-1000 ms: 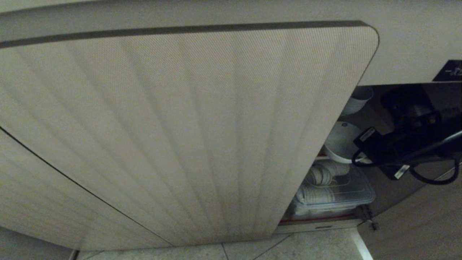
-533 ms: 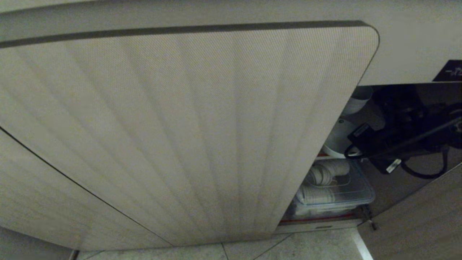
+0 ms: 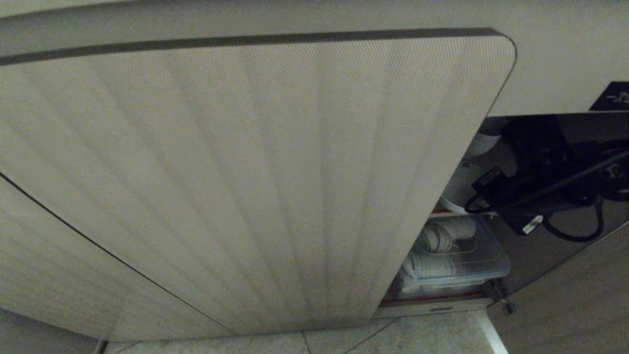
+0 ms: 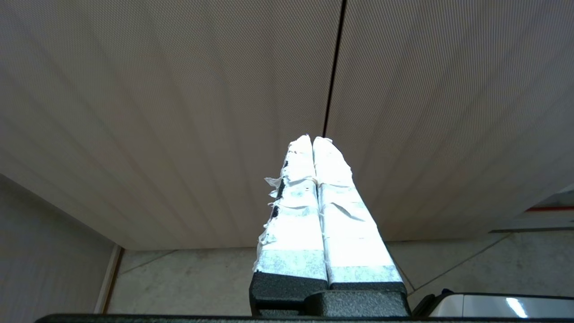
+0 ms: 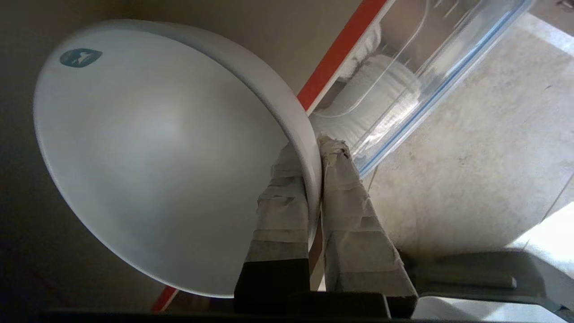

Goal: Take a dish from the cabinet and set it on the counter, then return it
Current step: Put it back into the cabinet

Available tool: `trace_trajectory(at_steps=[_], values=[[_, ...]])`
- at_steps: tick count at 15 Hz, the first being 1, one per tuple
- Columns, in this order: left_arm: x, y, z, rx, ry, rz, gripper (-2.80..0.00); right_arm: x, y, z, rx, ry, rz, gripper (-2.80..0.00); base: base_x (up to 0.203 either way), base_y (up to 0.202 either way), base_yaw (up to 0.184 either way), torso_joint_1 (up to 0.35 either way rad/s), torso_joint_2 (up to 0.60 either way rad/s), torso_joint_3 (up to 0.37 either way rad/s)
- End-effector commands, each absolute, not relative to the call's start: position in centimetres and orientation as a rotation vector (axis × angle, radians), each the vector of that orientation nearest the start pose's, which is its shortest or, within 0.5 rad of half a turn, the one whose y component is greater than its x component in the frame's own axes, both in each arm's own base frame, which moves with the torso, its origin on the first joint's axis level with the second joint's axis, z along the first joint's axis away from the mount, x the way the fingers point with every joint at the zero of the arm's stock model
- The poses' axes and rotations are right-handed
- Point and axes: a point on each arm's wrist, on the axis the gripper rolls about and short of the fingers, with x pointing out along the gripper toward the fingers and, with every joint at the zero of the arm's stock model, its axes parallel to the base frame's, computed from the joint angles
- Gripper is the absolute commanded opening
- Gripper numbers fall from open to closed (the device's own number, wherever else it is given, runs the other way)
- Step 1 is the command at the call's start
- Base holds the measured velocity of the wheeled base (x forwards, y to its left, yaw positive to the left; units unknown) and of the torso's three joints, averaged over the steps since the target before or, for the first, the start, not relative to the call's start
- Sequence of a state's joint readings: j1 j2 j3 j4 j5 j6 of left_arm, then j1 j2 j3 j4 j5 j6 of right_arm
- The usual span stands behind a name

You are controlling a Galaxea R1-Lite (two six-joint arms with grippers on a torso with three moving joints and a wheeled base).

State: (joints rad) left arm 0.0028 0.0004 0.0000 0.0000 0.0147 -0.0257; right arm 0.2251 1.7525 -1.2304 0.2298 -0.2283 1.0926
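Observation:
The dish [image 5: 157, 148] is a white bowl with a small teal mark near its rim. My right gripper [image 5: 314, 150] is shut on its rim, one taped finger inside the bowl and one outside. In the head view the dish [image 3: 457, 189] shows only partly, inside the cabinet's dark opening behind my black right arm [image 3: 535, 182], just above the shelf's red front edge [image 3: 440, 210]. A ribbed beige cabinet door [image 3: 245, 187] fills most of that view. The counter's cream front edge [image 3: 550, 69] runs above it. My left gripper [image 4: 312, 140] is shut, empty, and faces closed ribbed doors.
A clear lidded plastic box [image 3: 457, 260] holding white items sits low in the cabinet, under the shelf. A white cup [image 3: 484, 142] stands deeper in the opening. Another open door [image 3: 580, 295] flanks the opening on the right. Pale floor tiles [image 3: 432, 334] lie below.
My right arm has moved slightly in the cabinet opening with the dish. Less of the dish shows in the head view now. The left arm has stayed still.

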Motion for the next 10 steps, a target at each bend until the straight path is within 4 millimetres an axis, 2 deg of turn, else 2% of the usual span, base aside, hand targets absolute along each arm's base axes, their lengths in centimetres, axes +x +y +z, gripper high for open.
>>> trace_trajectory(at_steps=[1,10], values=[[-2.28,0.03,7.55,-0.026,0.000,0.018,-2.80,31.25,6.64,20.30,0.883,0.642,-0.403,-2.80,0.000,0.000,0.000,0.000,0.00,0.000],[-2.28,0.03,7.55,-0.026,0.000,0.018,-2.80,31.30,6.60,20.35,0.949,0.612,-0.445,-2.80,0.000,0.000,0.000,0.000,0.00,0.000]])
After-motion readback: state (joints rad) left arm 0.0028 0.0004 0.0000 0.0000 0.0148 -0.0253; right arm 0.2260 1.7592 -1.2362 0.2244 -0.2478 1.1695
